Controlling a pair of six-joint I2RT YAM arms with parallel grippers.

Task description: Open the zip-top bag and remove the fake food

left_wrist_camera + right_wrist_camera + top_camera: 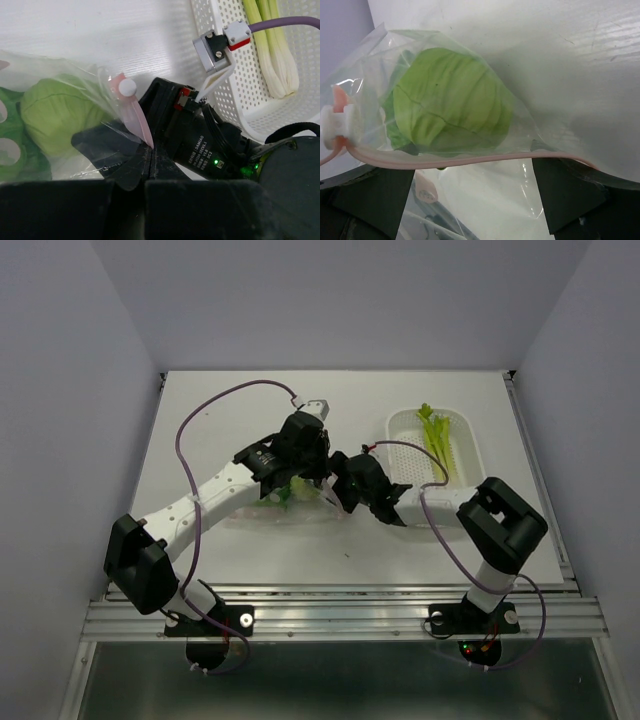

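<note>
The zip-top bag (283, 510) lies mid-table under both grippers. My left gripper (151, 150) is shut on the bag's pink zip strip (134, 117), just below the white slider (127, 88). The round light-green cabbage head (52, 117) and darker leafy pieces (10, 145) are inside the bag. My right gripper (470, 172) is open, its fingers wide apart at the bag's mouth; the pink strip (470, 159) runs across between them, with the cabbage (450, 107) behind it. In the top view the left gripper (305, 483) and right gripper (337, 495) nearly touch.
A white perforated rectangular basket (403, 426) stands at the right and holds a long pale green stalk (438, 440). It also shows in the left wrist view (235, 95) with the stalk (272, 55). Purple cables loop over both arms.
</note>
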